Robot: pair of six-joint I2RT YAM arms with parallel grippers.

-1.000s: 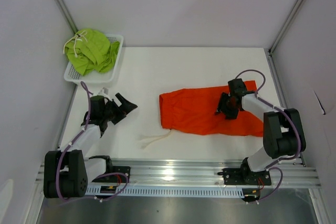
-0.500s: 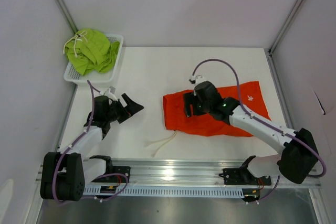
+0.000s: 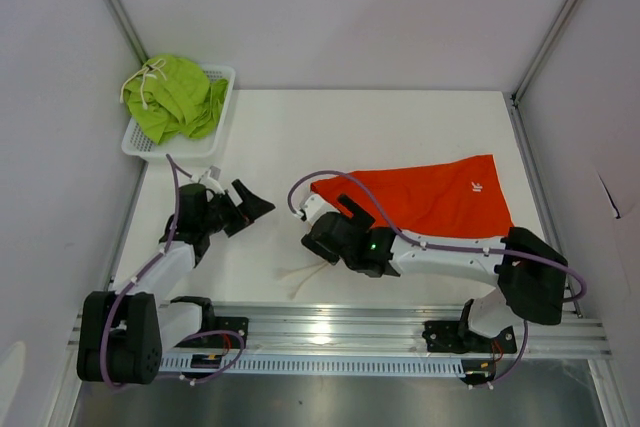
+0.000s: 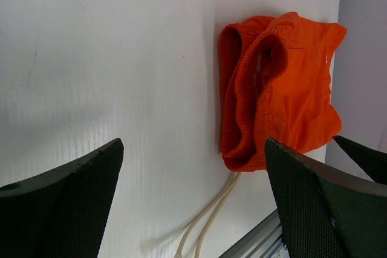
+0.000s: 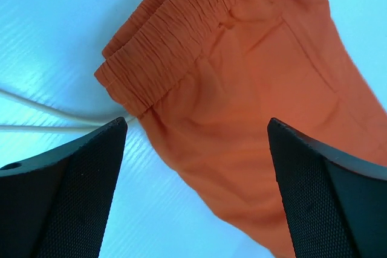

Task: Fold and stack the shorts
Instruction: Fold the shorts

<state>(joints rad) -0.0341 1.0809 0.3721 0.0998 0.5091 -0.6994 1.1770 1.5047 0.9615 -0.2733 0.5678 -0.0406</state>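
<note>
Toward 3 o'clock on the white table (image 3: 330,127) lie the orange shorts (image 3: 430,197), flat, with the elastic waistband at their 9 o'clock end and the leg hems at their 3 o'clock end. A small white logo shows near the hem. A pale drawstring (image 3: 300,272) trails from the waistband toward 7 o'clock, lying loose on the bare surface.

Across the near edge of the orange shorts stretches the right arm, reaching from its base at 5 o'clock to the waistband and hiding that edge from above. The right fingers (image 5: 66,185) stand spread wide over the waistband corner and hold nothing. In the wrist view the gathered band lies between them, below, and the two drawstring strands run off to the left.

At 9 o'clock the left fingers (image 3: 255,207) are also spread wide and empty, pointing toward 3 o'clock at the waistband opening. They are well apart from it, with bare table between.

At 10 o'clock, in the far corner, a white mesh basket (image 3: 222,107) holds the green shorts (image 3: 175,95), heaped and crumpled, their white cord lying on top. Grey walls close in the table at 9, 12 and 3 o'clock.
</note>
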